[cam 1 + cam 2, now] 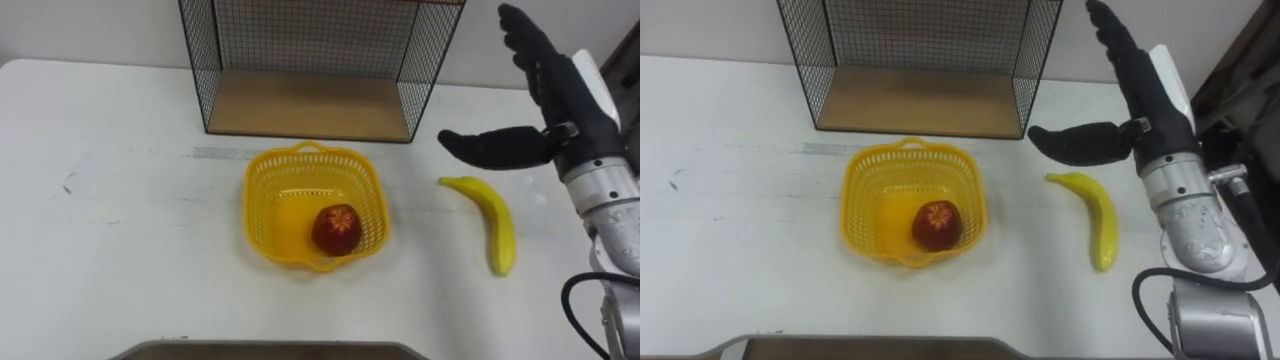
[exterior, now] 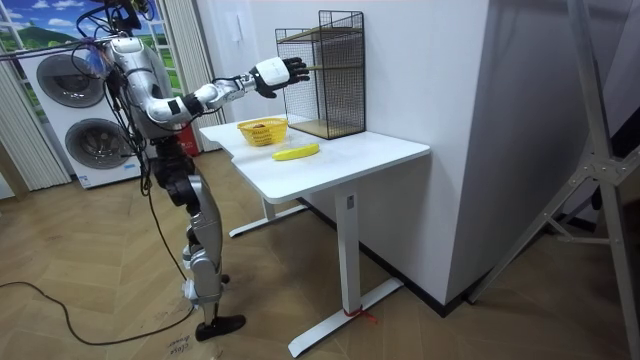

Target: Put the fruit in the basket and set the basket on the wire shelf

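Right hand (image 1: pixel 560 105) raised over the bench (image 1: pixel 120 230), fingers spread wide, empty | banana (image 1: pixel 495 220) lies near it, apple (image 1: pixel 337 229) sits in basket (image 1: pixel 265 200) | best: lower across banana's middle, wrap, lift.

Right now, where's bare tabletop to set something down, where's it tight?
Free: table left of the basket, out to the edge; the strip between basket and near edge. Tight: wire shelf to basket gap; right side, with the banana and the raised right robot hand.
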Controlling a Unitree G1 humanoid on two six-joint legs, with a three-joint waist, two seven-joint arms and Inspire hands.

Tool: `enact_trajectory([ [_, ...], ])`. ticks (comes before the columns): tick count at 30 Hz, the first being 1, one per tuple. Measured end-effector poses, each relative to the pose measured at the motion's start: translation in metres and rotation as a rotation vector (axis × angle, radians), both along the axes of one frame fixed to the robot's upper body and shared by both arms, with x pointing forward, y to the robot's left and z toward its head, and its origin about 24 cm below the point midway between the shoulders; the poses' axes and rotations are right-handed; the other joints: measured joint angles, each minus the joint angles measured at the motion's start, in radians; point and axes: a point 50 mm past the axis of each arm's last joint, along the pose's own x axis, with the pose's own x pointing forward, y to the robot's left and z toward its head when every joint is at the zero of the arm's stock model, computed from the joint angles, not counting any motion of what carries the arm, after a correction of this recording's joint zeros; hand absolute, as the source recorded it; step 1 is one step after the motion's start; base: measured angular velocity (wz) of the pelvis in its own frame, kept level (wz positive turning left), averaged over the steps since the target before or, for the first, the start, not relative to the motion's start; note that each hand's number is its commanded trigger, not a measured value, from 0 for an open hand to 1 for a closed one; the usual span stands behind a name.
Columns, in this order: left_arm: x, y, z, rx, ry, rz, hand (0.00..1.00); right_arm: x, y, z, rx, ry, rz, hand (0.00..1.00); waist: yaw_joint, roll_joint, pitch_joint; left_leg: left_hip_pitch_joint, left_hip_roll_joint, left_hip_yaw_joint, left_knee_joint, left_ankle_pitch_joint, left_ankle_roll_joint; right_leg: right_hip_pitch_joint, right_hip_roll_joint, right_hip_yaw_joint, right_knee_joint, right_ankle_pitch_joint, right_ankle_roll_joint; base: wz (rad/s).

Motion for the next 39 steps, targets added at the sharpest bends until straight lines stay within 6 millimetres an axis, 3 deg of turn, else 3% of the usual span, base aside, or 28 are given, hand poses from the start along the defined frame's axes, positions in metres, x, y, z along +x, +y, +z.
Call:
enact_trajectory([
  [11, -0.005, 0.000, 0.000, 0.003, 0.013, 0.004, 0.00, 0.004, -0.015, -0.022, 0.037, 0.062, -0.116, 0.00, 0.001, -0.011, 0.0006, 0.002, 0.000, 0.000, 0.004, 0.000, 0.000, -0.001, 0.000, 0.000, -0.001, 0.000, 0.000, 0.00],
  [17, -0.011, -0.001, -0.001, 0.006, 0.042, 0.016, 0.00, 0.008, -0.028, -0.049, 0.071, 0.185, -0.180, 0.00, 0.003, -0.009, 0.0003, -0.001, 0.000, -0.004, 0.006, 0.000, 0.000, 0.000, 0.000, -0.001, 0.000, 0.000, 0.000, 0.00],
  [25, -0.013, 0.003, 0.001, 0.011, 0.058, 0.043, 0.00, 0.012, -0.038, -0.063, 0.106, 0.281, -0.197, 0.00, 0.003, -0.017, -0.0083, 0.001, 0.000, -0.004, 0.015, 0.000, 0.000, 0.008, 0.000, -0.003, -0.001, 0.000, 0.000, 0.00],
  [39, -0.011, 0.004, 0.002, -0.005, 0.056, 0.052, 0.00, 0.013, -0.047, -0.081, 0.159, 0.407, -0.188, 0.00, 0.008, -0.021, -0.0034, 0.000, -0.001, -0.011, 0.016, -0.001, 0.000, 0.014, 0.000, -0.007, -0.003, -0.001, 0.001, 0.01],
])
